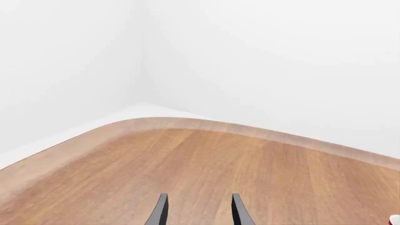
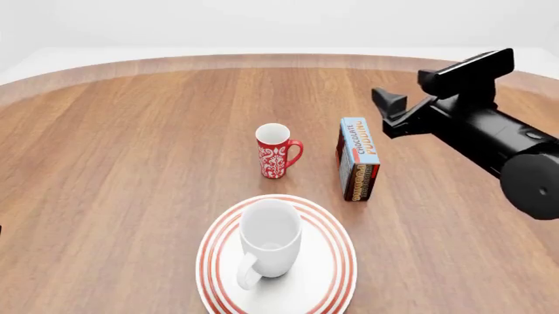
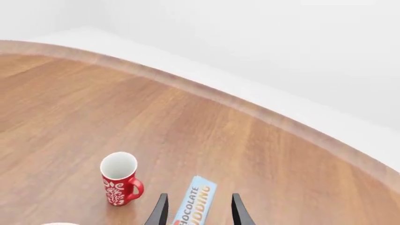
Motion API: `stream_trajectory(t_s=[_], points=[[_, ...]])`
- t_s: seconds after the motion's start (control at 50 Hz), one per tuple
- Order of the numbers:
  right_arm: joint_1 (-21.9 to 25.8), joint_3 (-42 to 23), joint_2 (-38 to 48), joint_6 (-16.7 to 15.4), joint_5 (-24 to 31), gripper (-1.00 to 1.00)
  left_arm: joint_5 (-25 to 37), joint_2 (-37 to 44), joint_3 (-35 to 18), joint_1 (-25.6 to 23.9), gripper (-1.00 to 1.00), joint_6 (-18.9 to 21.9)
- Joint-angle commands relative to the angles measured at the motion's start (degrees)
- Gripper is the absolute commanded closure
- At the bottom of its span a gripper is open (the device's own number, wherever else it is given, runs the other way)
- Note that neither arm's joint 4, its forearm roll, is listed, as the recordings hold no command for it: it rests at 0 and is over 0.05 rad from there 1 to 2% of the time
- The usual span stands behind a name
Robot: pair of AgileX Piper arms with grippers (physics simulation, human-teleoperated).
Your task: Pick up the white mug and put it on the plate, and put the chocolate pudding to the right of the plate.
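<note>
- The white mug [image 2: 270,245] stands upright on the plate [image 2: 330,288] at lower centre of the front view, nothing visible inside it.
- The red mug [image 2: 275,152] looks hollow.
- The chocolate pudding [image 2: 358,159] stands on the tabletop [image 2: 131,144], right of centre; the plate's lower edge is cut off.
- The right end effector [image 3: 197,211] is spread, holding nothing; the left end effector [image 1: 197,211] is likewise parted and bare.

White mug on the plate, pudding carton just to its right rear

The white mug [image 2: 270,245] stood upright on the red-ringed plate [image 2: 336,275], handle toward the camera. Behind it stood a red patterned mug [image 2: 276,152]; the chocolate pudding [image 2: 358,159] stood on edge beside it on the wooden counter [image 2: 131,144]. The right tool [image 2: 389,111] hovered near the carton, apart from it.
</note>
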Motion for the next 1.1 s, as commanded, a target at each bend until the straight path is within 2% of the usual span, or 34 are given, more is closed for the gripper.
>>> stream_trajectory(t_s=[0.02, 0.34, 0.36, 0.4, 0.44, 0.5, 0.62, 1.1], points=[[-0.1, -2.03, 2.5, 1.82, 1.69, -1.0, 0.28, -0.26, 0.0, -0.02, -1.0, -0.09], [-1.0, -6.37, 5.24, 5.71, 5.6, -1.0, -0.16, 0.17, 0.0, -0.14, -1.0, -0.18], [-1.11, -6.81, 5.71, 6.37, 6.02, -1.0, -0.15, 0.17, 0.0, -0.16, -1.0, -0.19], [-1.45, -8.71, 7.86, 9.94, 8.32, -1.0, -0.26, 0.28, 0.0, -0.17, -1.0, -0.2], [-1.61, -8.81, 7.94, 9.43, 7.86, -1.0, -0.29, 0.32, 0.0, -0.21, -1.0, -0.2], [-1.89, -9.78, 9.27, 10.69, 8.57, -1.0, -0.3, 0.32, 0.0, -0.21, -1.0, -0.23], [-1.97, -9.82, 9.64, 10.69, 8.28, -1.0, -0.33, 0.35, 0.0, -0.28, -1.0, -0.25], [-3.5, -12.66, 12.65, 15.54, 11.1, -1.0, -0.79, 0.84, 0.0, -0.42, -1.0, -0.43]])
